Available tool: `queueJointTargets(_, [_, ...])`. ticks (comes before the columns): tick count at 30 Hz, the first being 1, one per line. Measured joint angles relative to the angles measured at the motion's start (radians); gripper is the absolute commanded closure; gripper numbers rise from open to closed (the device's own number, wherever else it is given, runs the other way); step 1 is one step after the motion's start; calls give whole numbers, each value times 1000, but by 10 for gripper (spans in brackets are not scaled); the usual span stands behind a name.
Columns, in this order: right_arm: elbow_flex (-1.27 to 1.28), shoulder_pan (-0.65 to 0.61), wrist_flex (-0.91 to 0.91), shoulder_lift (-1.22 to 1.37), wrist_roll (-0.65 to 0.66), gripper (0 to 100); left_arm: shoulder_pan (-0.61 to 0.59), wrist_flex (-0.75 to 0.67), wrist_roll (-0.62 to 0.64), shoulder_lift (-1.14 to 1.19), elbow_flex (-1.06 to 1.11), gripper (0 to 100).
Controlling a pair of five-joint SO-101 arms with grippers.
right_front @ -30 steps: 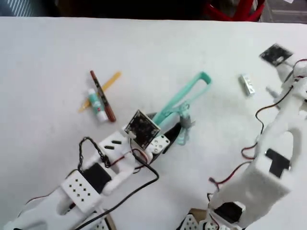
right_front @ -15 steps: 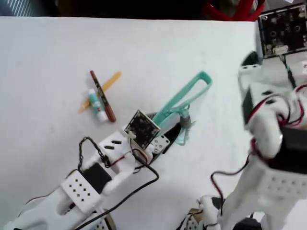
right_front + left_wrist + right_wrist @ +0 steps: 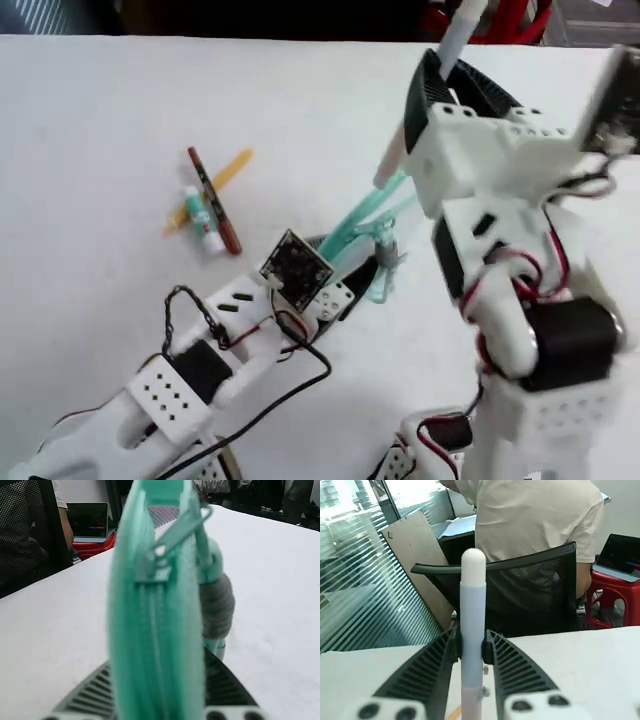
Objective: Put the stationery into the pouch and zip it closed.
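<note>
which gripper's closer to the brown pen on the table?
Left. The left gripper, clamped on the pouch, is closer to the brown pen; the right gripper is past the pouch, holding a white pen.

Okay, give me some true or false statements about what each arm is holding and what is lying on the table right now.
1. The right arm's jaws are shut on a pale pen. True.
2. The left arm's jaws are open and hold nothing. False: they are clamped on the teal pouch.
3. A brown pen, a yellow stick and a white tube lie together on the table. True.
4. The pale pen is already inside the pouch. False: it is outside the pouch, gripped in the right arm's jaws.
5. The brown pen lies well apart from the yellow stick. False: the two cross each other.
</note>
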Motion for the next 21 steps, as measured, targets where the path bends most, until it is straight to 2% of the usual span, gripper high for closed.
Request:
queueJointTargets(7, [296, 8, -143, -152, 114, 980, 0, 0, 0, 0, 0, 865])
queueJointTargets(13, [325, 12, -164, -221, 127, 980, 0, 0, 0, 0, 0, 865])
queueJointTargets(21, [408, 48, -178, -169, 232, 979, 0, 0, 0, 0, 0, 865])
